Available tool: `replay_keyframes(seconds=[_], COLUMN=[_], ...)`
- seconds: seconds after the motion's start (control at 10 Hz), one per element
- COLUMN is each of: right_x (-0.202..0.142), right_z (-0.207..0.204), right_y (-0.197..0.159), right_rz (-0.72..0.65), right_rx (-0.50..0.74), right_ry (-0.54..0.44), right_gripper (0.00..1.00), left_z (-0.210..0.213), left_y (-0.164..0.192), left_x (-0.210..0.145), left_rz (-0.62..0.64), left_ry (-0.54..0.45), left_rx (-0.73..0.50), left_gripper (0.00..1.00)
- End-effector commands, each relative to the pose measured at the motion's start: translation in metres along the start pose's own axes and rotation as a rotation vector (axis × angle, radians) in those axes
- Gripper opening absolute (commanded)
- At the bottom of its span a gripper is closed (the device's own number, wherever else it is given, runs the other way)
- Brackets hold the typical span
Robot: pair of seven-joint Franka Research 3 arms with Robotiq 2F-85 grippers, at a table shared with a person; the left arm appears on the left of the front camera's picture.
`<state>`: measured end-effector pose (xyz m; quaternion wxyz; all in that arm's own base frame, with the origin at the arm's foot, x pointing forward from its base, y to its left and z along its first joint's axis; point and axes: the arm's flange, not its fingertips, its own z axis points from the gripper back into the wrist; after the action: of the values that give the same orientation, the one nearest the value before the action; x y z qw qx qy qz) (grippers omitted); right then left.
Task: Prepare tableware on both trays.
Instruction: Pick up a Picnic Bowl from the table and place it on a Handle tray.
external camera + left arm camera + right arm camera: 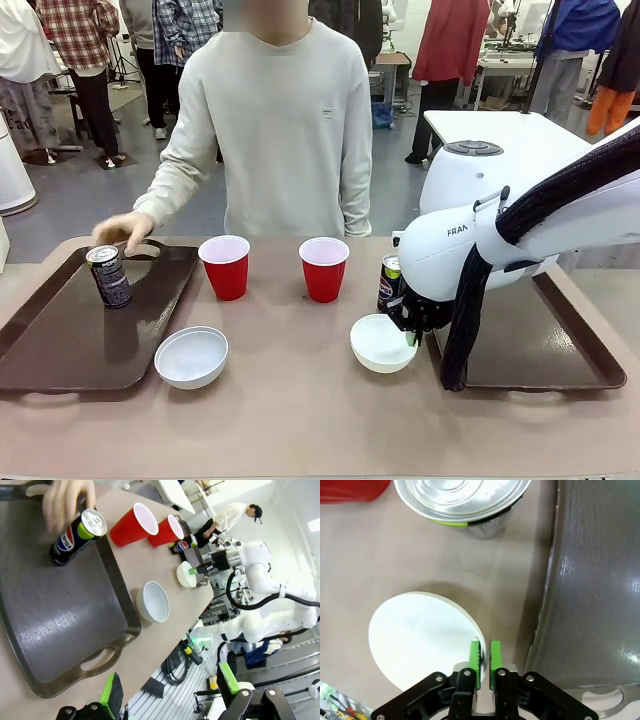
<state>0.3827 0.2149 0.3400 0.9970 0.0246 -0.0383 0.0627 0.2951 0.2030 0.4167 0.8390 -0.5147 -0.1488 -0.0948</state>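
The task looks barely begun. One can stands upright on the left tray, near its far edge, and a person's hand hovers just behind it. Everything else sits on the bare table. A red cup and the other red cup stand side by side towards the far edge. The left bowl lies just off the left tray's near right corner. The second can stands just off the right tray's far left corner. That tray holds no tableware yet. By my reckoning both cups, both bowls and that second can have yet to be placed.

The right gripper has its jaws pinched on the rim of the right bowl. One green pad is inside the rim and one outside, on the side facing the right tray's left edge. The bowl looks to rest on the table close beside that edge, with the second can just beyond it.

The left gripper hangs short of the left tray's near end, jaws wide apart and holding nothing
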Motion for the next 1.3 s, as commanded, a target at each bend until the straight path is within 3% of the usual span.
replay_keyframes(seconds=[0.0,0.3,0.7,0.8,0.9,1.1,1.2], right_x=[0.0,-0.012,-0.058,-0.06,-0.048,-0.048,-0.059], right_z=[0.003,0.024,0.127,0.137,0.11,0.11,0.131], right_y=[-0.001,-0.004,-0.009,-0.01,-0.004,-0.004,-0.007], right_rz=[0.007,0.024,0.066,0.028,0.05,0.05,0.048], right_rx=[0.038,0.031,0.005,-0.01,-0.015,-0.015,-0.021], right_ry=[0.013,0.053,0.012,0.014,0.017,0.017,0.011], right_gripper=[0.0,0.0,0.0,0.0,0.0,0.0,0.04], left_z=[0.002,0.002,0.002,0.002,0.002,0.002,0.002], left_y=[-0.002,-0.002,-0.002,-0.002,-0.002,-0.002,-0.002], left_x=[0.0,0.0,0.0,0.0,0.0,0.0,0.0], left_rz=[0.001,0.001,0.001,0.001,0.001,0.001,0.001], left_ry=[-0.007,-0.007,-0.007,-0.007,-0.007,-0.007,-0.007], left_rx=[-0.013,-0.013,-0.013,-0.013,-0.013,-0.013,-0.013], left_gripper=[1.0,1.0,1.0,1.0,1.0,1.0,1.0])
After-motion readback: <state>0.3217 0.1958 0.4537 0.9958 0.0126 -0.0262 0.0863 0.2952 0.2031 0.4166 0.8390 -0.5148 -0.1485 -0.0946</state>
